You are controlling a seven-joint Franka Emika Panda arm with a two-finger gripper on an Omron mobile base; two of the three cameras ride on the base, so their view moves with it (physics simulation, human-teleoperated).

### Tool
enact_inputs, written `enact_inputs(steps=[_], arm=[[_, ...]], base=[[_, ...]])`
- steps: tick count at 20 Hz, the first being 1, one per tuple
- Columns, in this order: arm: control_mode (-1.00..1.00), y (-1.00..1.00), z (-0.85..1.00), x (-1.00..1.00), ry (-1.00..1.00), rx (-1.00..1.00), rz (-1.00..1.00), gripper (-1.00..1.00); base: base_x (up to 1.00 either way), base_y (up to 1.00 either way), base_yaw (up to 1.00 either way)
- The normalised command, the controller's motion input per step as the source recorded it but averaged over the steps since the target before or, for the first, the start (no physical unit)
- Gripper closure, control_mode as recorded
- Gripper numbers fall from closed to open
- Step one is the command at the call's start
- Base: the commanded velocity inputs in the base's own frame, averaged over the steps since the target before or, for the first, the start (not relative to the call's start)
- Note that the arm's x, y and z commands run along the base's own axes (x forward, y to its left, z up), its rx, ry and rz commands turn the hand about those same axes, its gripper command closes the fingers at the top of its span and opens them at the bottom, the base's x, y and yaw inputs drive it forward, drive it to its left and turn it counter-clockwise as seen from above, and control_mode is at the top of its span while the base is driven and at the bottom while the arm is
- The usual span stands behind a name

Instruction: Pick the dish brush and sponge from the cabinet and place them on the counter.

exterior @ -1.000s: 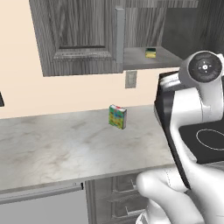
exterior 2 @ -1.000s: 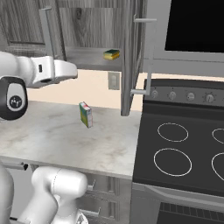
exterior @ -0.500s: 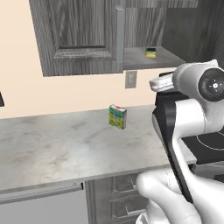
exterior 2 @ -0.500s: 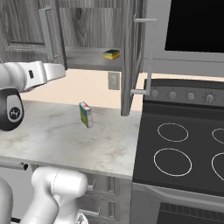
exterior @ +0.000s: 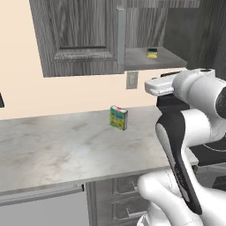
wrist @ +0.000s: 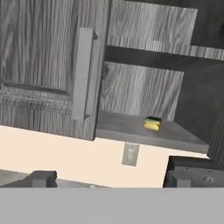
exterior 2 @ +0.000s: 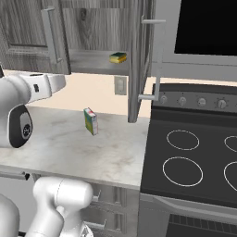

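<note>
My hand (wrist: 105, 178) hangs open and empty before the cabinet (wrist: 48, 70), whose right door stands open with the sponge (wrist: 152, 124) on its shelf (wrist: 131, 129), above the bench (exterior: 57, 150).

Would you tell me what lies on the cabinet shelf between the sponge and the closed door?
Nothing: in the hand view the grey shelf is bare from the sponge across to the closed door.

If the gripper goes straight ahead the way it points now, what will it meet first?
Probably the open cabinet: its back wall just above the shelf, left of the sponge. Nothing appears to stand in between, though depth is uncertain.
</note>
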Motion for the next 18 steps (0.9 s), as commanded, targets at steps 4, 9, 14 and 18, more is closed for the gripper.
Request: enact_inputs(steps=[4,9,14,18], arm=[[-1.0,0.29,0.03,0.0,-0.1,0.08,0.14,-1.0],[-1.0,0.33,0.07,0.0,-0.12,0.05,0.12,-1.0],[-1.0,0.27,0.16,0.0,-0.16,0.02,0.03,-1.0],[-1.0,0.18,0.21,0.01,-0.14,0.01,0.0,-1.0]], base=[[0.0,0.0,0.0],[0.0,0.0,0.0],[0.0,0.0,0.0],[0.0,0.0,0.0]])
